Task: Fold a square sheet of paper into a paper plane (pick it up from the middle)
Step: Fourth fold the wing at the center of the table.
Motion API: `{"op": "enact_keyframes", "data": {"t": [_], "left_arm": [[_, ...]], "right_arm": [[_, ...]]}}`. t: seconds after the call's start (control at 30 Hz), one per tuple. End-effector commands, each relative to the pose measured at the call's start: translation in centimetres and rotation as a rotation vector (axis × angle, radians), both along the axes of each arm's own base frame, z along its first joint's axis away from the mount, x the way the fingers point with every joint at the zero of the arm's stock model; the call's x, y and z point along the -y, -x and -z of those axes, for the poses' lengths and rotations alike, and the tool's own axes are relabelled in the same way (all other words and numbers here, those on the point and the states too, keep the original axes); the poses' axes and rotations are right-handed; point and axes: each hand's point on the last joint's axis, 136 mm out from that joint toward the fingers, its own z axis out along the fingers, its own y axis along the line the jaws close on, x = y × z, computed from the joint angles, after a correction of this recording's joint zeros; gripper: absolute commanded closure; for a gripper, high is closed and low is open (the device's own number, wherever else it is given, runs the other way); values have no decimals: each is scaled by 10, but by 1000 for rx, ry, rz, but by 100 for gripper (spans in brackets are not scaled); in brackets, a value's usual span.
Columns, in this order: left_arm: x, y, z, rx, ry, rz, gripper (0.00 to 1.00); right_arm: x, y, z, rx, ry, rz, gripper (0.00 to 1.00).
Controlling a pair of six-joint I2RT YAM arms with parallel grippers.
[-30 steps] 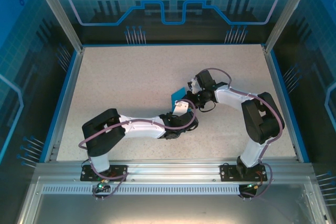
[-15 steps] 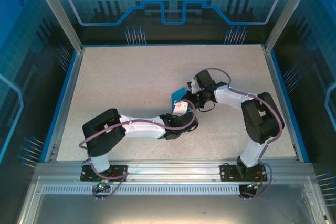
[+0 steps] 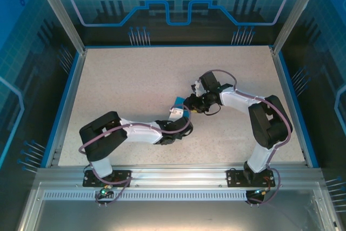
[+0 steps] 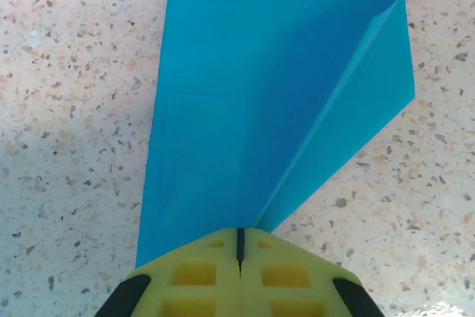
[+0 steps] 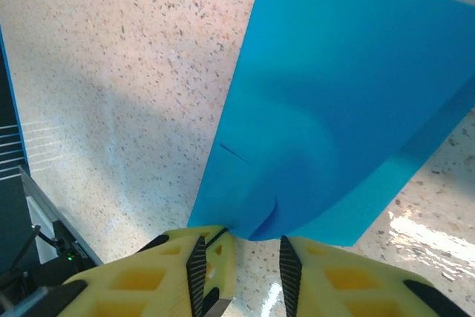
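Speckled tabletop (image 4: 67, 109), creased blue paper (image 4: 252, 94).

**Top external:** fixed above and behind the arm bases (image 3: 107, 177), looking down and forward over the whole speckled desk (image 3: 135, 74) from far off.

**Left wrist:** mounted behind the left tool (image 4: 240, 237), looking along its yellow fingers (image 4: 223, 257) at close range, with the desk beyond.

**Right wrist:** likewise behind the right tool (image 5: 245, 243), close and tilted down.

**Shared field:** all three views take in the folded blue paper (image 4: 260, 94) ahead of the tool tips, and the desk beneath it.
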Motion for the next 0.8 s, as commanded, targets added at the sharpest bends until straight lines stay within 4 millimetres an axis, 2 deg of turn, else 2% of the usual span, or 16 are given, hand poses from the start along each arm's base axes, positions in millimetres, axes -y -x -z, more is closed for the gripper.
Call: {"op": "enact_keyframes", "data": {"t": [0.0, 0.17, 0.23, 0.37, 0.53, 0.67, 0.77], "left_arm": [[14, 1, -8, -29, 146, 45, 100], [12, -2, -12, -44, 203, 54, 100], [10, -3, -13, -48, 203, 46, 100], [6, -3, -15, -52, 221, 46, 100], [3, -4, -17, -56, 230, 54, 100], [2, -3, -18, -64, 244, 65, 100], [1, -3, -16, -66, 244, 60, 100]], "right_arm": [[-9, 0, -3, -17, -22, -28, 60], [-13, -1, -1, -28, -34, -32, 54], [-6, -1, 3, -26, 2, -5, 53], [8, 3, 5, -6, 33, 60, 42], [-4, 7, 15, -57, -9, 38, 41], [-17, 4, 12, -63, -41, 6, 41], [-24, 6, 18, -81, -19, -13, 43]]}}
